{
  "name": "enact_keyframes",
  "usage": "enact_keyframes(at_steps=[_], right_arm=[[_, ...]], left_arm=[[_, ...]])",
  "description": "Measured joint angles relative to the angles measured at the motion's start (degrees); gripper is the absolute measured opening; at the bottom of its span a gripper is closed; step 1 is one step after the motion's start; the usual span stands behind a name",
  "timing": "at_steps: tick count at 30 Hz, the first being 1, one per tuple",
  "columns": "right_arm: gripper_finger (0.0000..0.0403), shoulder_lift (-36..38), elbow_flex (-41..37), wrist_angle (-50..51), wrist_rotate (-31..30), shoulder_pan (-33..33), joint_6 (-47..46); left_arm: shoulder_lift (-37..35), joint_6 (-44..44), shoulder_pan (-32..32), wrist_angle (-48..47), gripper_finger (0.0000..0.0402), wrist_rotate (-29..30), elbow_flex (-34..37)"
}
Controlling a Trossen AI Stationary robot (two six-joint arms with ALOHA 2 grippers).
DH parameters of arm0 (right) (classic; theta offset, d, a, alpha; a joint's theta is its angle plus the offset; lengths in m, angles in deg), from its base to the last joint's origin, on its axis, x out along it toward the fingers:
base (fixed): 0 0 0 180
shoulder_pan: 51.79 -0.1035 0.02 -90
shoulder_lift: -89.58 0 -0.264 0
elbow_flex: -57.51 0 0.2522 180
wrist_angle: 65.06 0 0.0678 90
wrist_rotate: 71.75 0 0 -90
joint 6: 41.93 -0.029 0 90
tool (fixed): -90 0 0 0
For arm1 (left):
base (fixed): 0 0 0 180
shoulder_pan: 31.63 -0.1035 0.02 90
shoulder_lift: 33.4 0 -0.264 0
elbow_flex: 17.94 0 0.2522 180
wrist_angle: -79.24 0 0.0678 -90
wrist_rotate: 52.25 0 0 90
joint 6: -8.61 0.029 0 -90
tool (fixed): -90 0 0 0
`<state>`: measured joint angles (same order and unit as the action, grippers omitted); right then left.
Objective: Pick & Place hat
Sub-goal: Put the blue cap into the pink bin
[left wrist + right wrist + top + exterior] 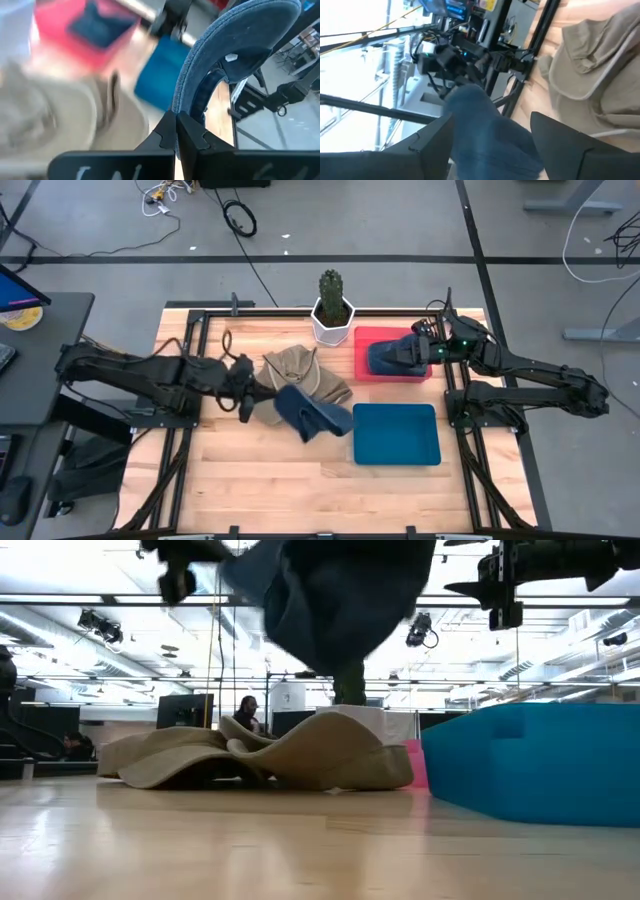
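Three hats show: a soft blue denim hat (312, 415) with a stitched brim, pinched by the left fingers (176, 131) and hanging above the wooden tabletop (260, 480) beside a limp beige hat (308, 372), and a dark blue one in the red tray. Right fingers (490, 145) spread, over the red tray (372, 340).

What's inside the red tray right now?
A dark blue hat lies in the red tray. The right gripper hangs open over it, hiding part of the hat and the tray floor. Nothing else shows there.
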<state>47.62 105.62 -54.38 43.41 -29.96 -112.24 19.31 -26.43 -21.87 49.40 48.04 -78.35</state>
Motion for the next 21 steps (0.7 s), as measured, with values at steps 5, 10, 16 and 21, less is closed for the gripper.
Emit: enact_keyframes(at_steps=[5, 10, 16, 21], right_arm=[[0.0263, 0.0, 0.0, -2.78, 1.47, 0.02, -2.67], [0.0263, 0.0, 0.0, -4.69, 5.62, -0.06, -9.09], [0.0263, -0.15, 0.0, -4.68, 5.79, -2.41, -15.27], [0.0263, -0.91, 0.0, -7.94, 2.09, -4.15, -17.76]], left_arm=[[0.19, 14.31, 2.99, 0.2, 0.0001, 10.04, -6.53], [0.22, 27.06, 6.2, 0.07, 0.0001, 22.99, -11.9], [0.28, 38.13, 7.54, 6.12, 0.0001, 30.96, -14.08], [1.25, 44.99, 7.4, 13.28, 0.0001, 31.08, -14.17]])
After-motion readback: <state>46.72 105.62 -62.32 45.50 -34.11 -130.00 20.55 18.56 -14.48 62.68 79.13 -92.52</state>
